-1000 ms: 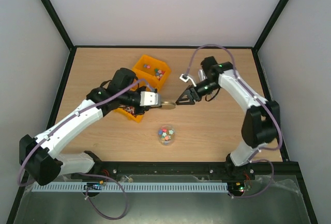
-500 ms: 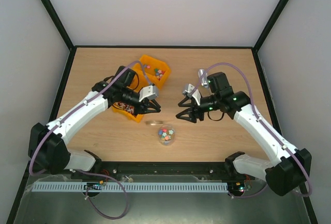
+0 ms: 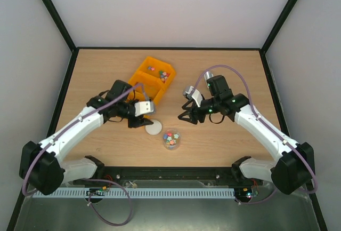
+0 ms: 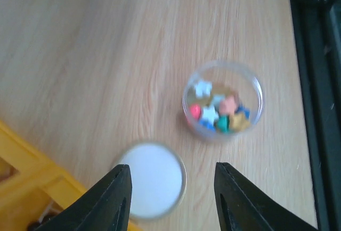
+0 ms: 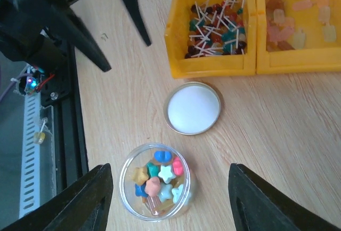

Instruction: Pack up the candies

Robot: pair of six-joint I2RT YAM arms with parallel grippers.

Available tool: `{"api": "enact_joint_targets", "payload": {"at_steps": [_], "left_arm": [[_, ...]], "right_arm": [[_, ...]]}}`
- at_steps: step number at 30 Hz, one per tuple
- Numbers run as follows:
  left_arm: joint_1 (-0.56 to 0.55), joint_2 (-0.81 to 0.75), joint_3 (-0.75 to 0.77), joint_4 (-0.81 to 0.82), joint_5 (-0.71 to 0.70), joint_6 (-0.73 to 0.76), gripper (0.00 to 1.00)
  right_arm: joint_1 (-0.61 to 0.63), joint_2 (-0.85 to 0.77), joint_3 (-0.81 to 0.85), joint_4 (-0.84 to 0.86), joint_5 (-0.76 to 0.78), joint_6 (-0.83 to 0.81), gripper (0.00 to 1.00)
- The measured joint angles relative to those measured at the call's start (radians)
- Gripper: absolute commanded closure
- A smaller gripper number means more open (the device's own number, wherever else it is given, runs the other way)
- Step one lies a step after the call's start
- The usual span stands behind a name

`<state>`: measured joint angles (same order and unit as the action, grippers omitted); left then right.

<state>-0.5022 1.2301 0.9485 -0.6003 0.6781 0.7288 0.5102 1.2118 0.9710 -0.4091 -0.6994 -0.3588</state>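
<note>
Everything turns on the jar [image 3: 170, 139] and its lid [image 3: 153, 128]. The jar stands upright and uncovered on the desk [image 3: 224, 71], with a small heap of the candies [image 5: 158, 180] inside. The lid lies flat just beside the jar, apart from it, on the side toward the yellow bin [image 5: 210, 66]. The left end effector [image 4: 171, 166] hangs directly over the lid with its fingers spread wider than the lid and holding nothing; from it the jar lies just beyond the lid, a little toward the right arm. The right end effector [image 5: 170, 167] is released too, its fingers standing well clear on either side of the jar, which sits below and between them. So the left arm is the nearer to the lid and the right arm the nearer to the jar. Jar and lid are both round, so neither has a long axis that would favour one approach. The left arm stretches from its base toward the jar, wrist tipped down at the desk; the right arm has its elbow swung outward and its forearm angled back in toward the jar. Capping looks like the step in hand: it would carry the lid a short way sideways onto the jar's mouth.
</note>
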Motion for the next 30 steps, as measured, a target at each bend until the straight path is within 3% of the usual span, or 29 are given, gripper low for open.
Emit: {"api": "enact_joint_targets", "payload": {"at_steps": [8,17,30], "left_arm": [[-0.08,0.019,-0.196,0.0,-0.212,0.203,0.53],[-0.125,0.132,-0.224,0.137,-0.323,0.287,0.55],[-0.163,0.248,-0.264,0.227,-0.403,0.388,0.8]], "right_arm": [[-0.002,-0.006,-0.045,0.017,0.052,0.031,0.4],[-0.013,-0.027,-0.062,0.03,0.059,0.053,0.4],[-0.058,-0.027,-0.061,0.041,0.069,0.053,0.4]]}}
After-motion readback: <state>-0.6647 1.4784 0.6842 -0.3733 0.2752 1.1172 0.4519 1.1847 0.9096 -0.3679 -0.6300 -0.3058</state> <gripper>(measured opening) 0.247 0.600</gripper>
